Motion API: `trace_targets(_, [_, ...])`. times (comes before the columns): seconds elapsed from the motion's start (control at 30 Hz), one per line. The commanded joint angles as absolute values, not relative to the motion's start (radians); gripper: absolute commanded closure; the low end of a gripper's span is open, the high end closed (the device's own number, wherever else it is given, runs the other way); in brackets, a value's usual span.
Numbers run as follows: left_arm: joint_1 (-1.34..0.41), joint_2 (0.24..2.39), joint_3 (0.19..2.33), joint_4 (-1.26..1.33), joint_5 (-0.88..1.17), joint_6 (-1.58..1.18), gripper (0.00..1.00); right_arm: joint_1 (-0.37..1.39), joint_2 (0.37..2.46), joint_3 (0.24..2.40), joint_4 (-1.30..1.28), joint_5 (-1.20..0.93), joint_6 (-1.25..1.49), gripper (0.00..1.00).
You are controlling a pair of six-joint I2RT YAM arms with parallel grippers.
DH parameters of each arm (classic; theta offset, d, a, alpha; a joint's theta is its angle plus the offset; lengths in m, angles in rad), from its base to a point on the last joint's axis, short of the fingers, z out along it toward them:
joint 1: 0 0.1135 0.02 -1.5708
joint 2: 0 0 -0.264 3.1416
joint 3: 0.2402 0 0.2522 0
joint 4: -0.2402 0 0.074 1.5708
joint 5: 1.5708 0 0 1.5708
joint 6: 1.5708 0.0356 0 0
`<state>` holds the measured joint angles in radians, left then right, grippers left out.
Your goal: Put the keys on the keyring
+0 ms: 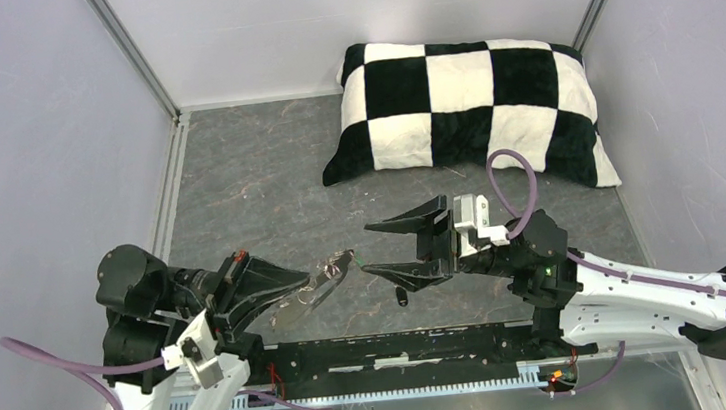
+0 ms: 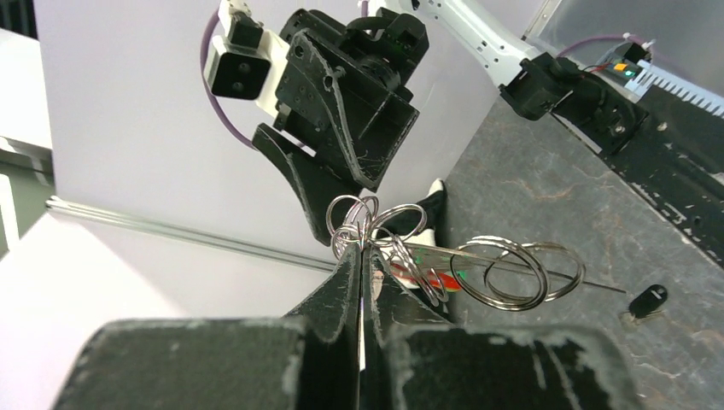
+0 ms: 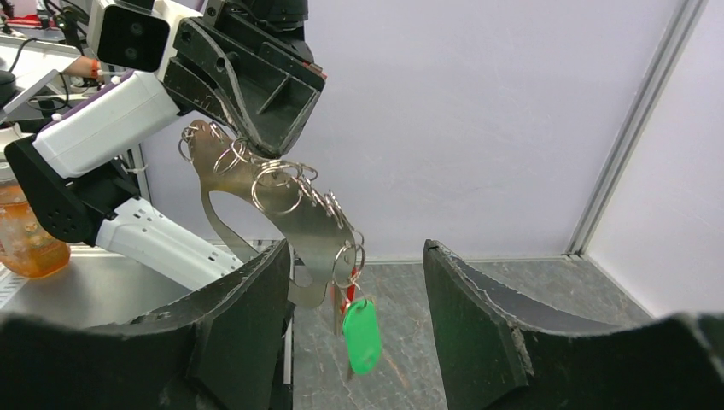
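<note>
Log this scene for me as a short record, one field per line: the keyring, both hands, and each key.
keyring: metal fob with split rings, held above the table
left hand: shut on the keyring
right hand: open, empty, facing the keyring
green key: hanging from the keyring
red key: hanging beside the green key, mostly hidden
black key: loose on the table near the right hand
</note>
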<state>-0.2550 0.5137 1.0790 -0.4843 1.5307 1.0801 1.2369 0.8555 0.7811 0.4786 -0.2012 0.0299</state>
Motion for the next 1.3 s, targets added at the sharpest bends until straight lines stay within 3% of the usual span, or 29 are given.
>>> trace_targets(0.0, [-0.253,0.504,1.080,-0.381,1.594,1.100,0.98,1.242,0.847,0.801,0.523,-0.248,0.028,0.35])
trace_targets(0.43, [-0.253,0.528,1.048,-0.405,1.535,1.069,0.98,1.242,0.861,0.848,0.416,-0.235,-0.041,0.34])
trace_targets(0.67, [-0.253,0.631,0.894,-0.627,1.262,0.910,0.98,1.241,0.822,0.831,0.307,-0.086,-0.059,0.31])
trace_targets(0.83, [-0.254,0.721,0.896,-0.630,1.176,0.860,0.98,1.242,0.876,0.830,0.225,-0.036,-0.018,0.24])
trace_targets(1.03, [-0.255,0.739,0.907,-0.664,1.107,0.887,0.98,1.243,0.993,0.810,0.350,-0.040,0.061,0.17])
trace_targets(1.13, [-0.255,0.720,0.900,-0.653,1.040,0.892,0.98,1.242,1.076,0.865,0.292,0.091,0.099,0.17])
trace_targets(1.27, [-0.255,0.683,0.844,-0.554,0.915,0.764,0.98,1.244,1.134,0.918,0.266,0.205,0.162,0.06])
